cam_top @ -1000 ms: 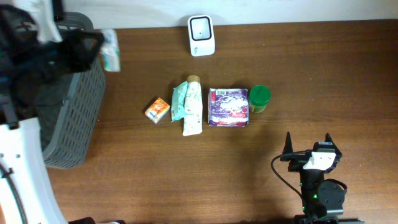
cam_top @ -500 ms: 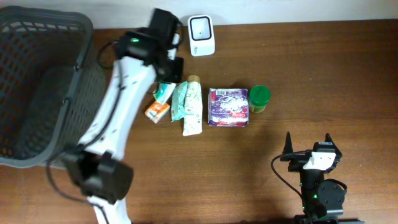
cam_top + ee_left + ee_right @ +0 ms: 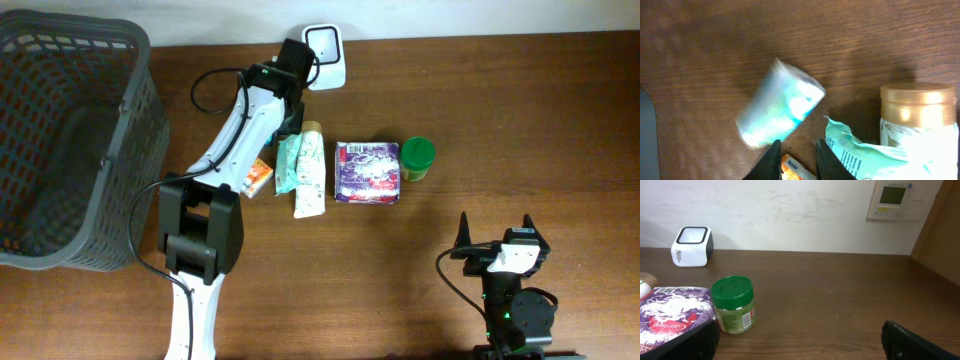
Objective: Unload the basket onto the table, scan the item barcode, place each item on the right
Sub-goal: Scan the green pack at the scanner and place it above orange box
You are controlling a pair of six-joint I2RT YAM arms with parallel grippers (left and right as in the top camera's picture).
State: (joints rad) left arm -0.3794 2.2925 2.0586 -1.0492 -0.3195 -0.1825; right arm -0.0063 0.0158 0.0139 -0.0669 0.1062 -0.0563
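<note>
A pale blue-and-white packet (image 3: 780, 102) shows blurred over the bare wood in the left wrist view, just beyond my left gripper (image 3: 799, 159). The two fingers stand slightly apart with nothing between them; the orange box (image 3: 795, 169) shows below the gap. From overhead, the left gripper (image 3: 279, 135) hovers between the white scanner (image 3: 323, 57) and the row of items, and the arm hides the packet. My right gripper (image 3: 495, 232) hovers near the front edge, open and empty, with its fingers wide apart in the right wrist view (image 3: 805, 345).
In a row lie an orange box (image 3: 258, 178), a teal wipes pack (image 3: 293, 165), a gold-capped tube (image 3: 312, 185), a purple pack (image 3: 367, 172) and a green jar (image 3: 417, 158). A grey basket (image 3: 135, 150) stands at the left.
My left arm swung from over the basket to the item row carrying the packet. Its jaws have since parted and the packet is free of them. The right arm has not moved.
</note>
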